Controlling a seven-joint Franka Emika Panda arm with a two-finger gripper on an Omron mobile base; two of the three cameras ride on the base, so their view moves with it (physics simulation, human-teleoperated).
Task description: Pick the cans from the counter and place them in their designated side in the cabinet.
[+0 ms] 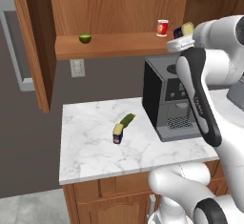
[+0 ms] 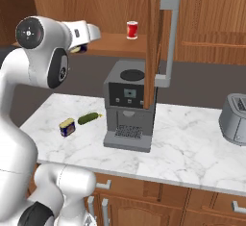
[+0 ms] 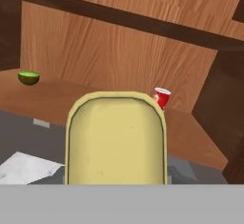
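**Carrying one can to the cabinet shelf**

Left base view: the end effector (image 1: 183, 33) grips a can (image 1: 187, 28) at the cabinet (image 1: 114, 8) shelf edge, near the red can (image 1: 162, 27). I think it should go further in before release.

Right base view: the second can (image 2: 67, 127) lies on the surface (image 2: 192, 143) beside the pickle (image 2: 88, 118).

Hand view: the shelf (image 3: 57, 99) holds a lime half (image 3: 28, 78).

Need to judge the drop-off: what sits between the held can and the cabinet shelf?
Nothing visible. The end effector holds the can raised near the shelf edge. The red-and-white can stands further back on the shelf, and the green half fruit lies far left.
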